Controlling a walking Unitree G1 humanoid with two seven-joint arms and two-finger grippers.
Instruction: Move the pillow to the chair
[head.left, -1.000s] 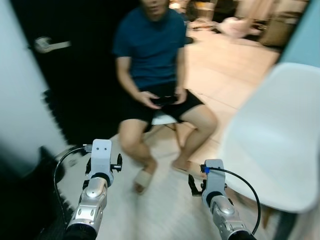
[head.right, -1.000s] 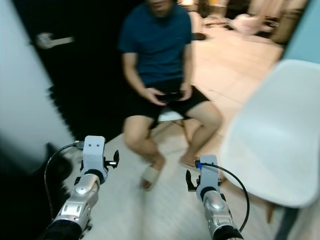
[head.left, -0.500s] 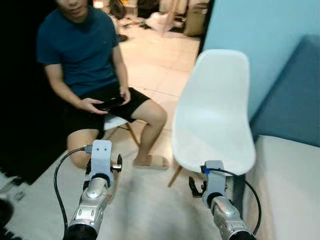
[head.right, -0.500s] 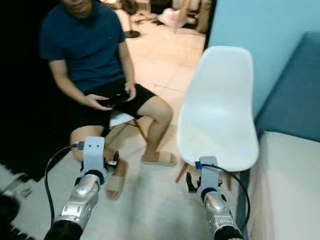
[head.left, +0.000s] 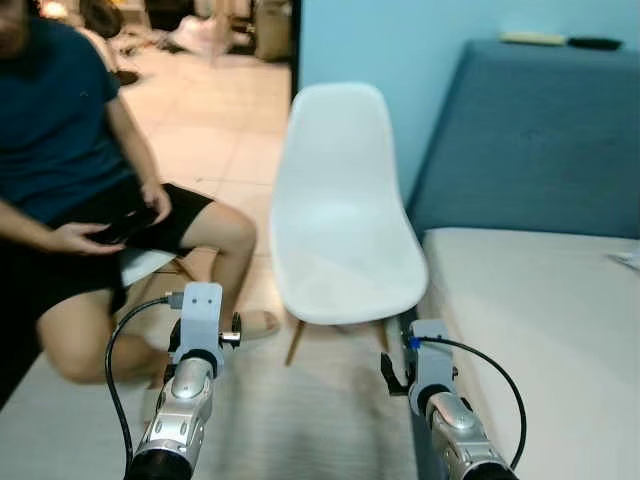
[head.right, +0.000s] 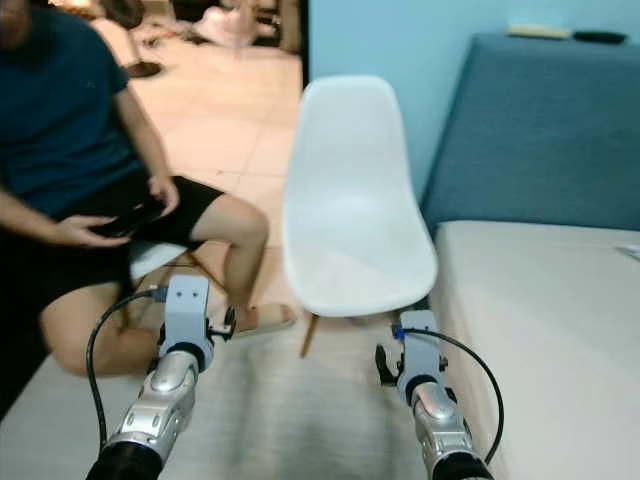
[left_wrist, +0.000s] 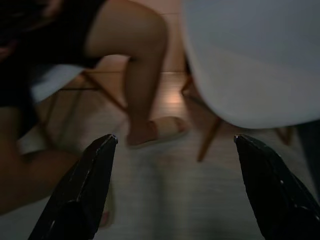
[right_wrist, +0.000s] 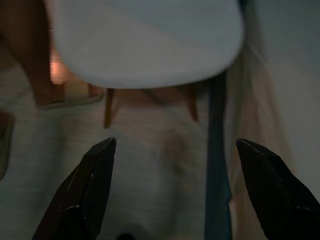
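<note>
A white moulded chair on wooden legs stands straight ahead, its seat bare. My left arm is held out low, left of the chair's front. In the left wrist view the left gripper is open with nothing between its black fingers, and the seat edge lies beyond. My right arm reaches out just below the seat's right corner. The right gripper is open too and holds nothing, facing the front edge of the chair seat.
A person sits on a low stool at the left, one sandalled foot near the chair legs. A pale mattress with a blue headboard lies along the right. Light blue wall stands behind; a pale floor lies underfoot.
The camera has swung to the right: the person slid to the left edge, the chair came to the centre, the mattress and headboard came into view. Both arms turned with the camera.
</note>
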